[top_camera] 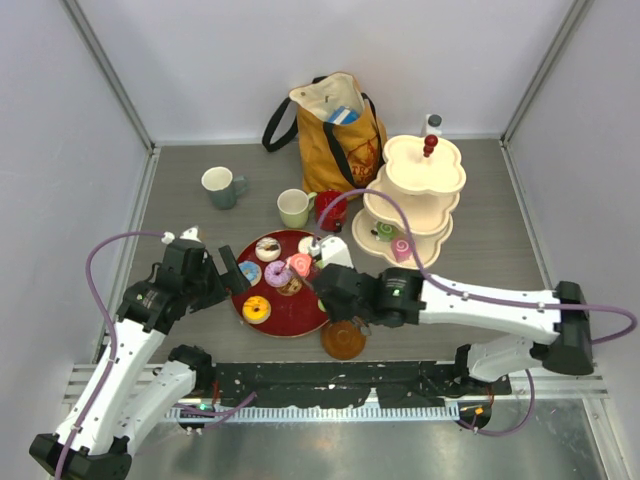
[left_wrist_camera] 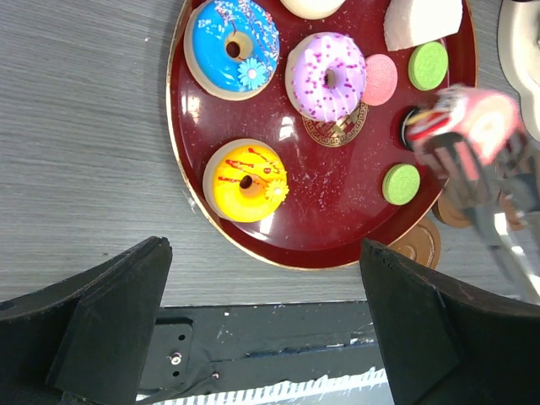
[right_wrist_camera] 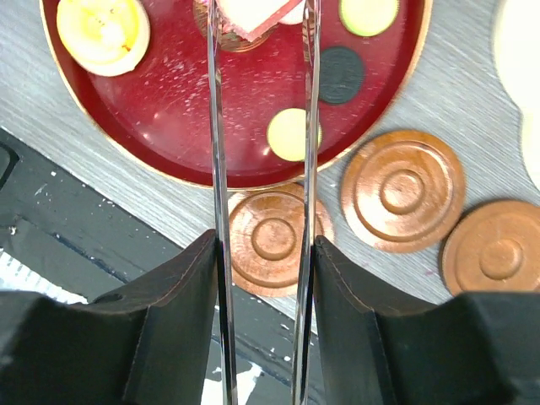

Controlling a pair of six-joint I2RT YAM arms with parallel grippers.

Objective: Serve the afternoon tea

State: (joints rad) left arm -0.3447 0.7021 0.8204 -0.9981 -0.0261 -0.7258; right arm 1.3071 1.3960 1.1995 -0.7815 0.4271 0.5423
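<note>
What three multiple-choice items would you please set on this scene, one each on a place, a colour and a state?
1. Relative to the tiered stand, the tote bag stands:
A. left of it, at the table's far edge
B. right of it
C. in front of it, by the arm bases

2. The donut on the tray that lies nearest the left tool is:
A. green
B. yellow
C. black

3. The right tool is:
A. open and empty
B. shut on a mug
C. shut on a roll cake

Answers:
1 A, the bag sits at the back, left of the stand.
2 B, its icing is yellow.
3 C, it clamps the pink-and-white cake.
</note>
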